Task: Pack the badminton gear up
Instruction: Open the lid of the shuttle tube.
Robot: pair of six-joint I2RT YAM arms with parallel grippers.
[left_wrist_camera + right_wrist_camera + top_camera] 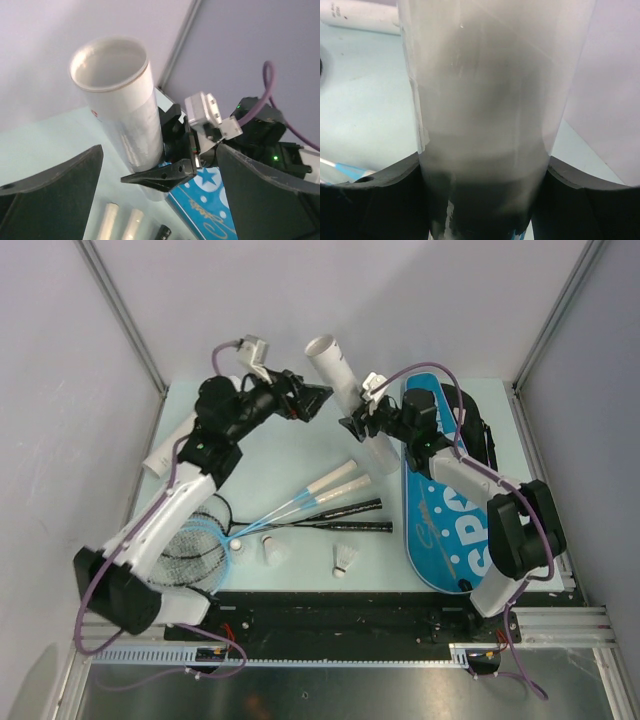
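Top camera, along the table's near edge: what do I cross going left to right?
racket heads → shuttlecock → second shuttlecock → blue bag

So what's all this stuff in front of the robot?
tube: two, white; one tilted up in the right gripper, one lying far left
rackets: several, overlapping, white and black handles, front centre-left
shuttlecocks: two sure, white, front centre, the other further right
bag: one, blue-black, right side
table: one, pale green
left gripper: black, open, beside the raised tube
right gripper: black, shut on that tube
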